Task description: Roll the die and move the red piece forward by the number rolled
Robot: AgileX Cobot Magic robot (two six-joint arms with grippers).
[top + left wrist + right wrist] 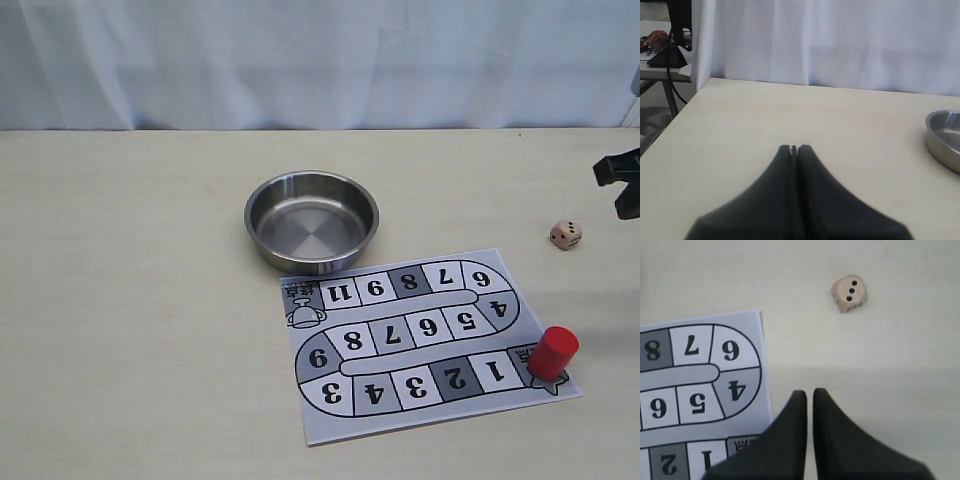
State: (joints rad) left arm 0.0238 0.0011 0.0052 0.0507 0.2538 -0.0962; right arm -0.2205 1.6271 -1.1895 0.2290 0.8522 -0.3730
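The tan die lies on the bare table to the right of the printed board; in the right wrist view the die shows a face with three pips. The red piece stands upright on the crown square next to square 1, at the board's near right corner. My right gripper hovers near the board's right edge, short of the die, with its jaws almost together and nothing between them; it shows at the exterior view's right edge. My left gripper is shut and empty over bare table.
A steel bowl stands empty just behind the board's far left corner; its rim shows in the left wrist view. A white curtain backs the table. The table's left edge is near the left gripper.
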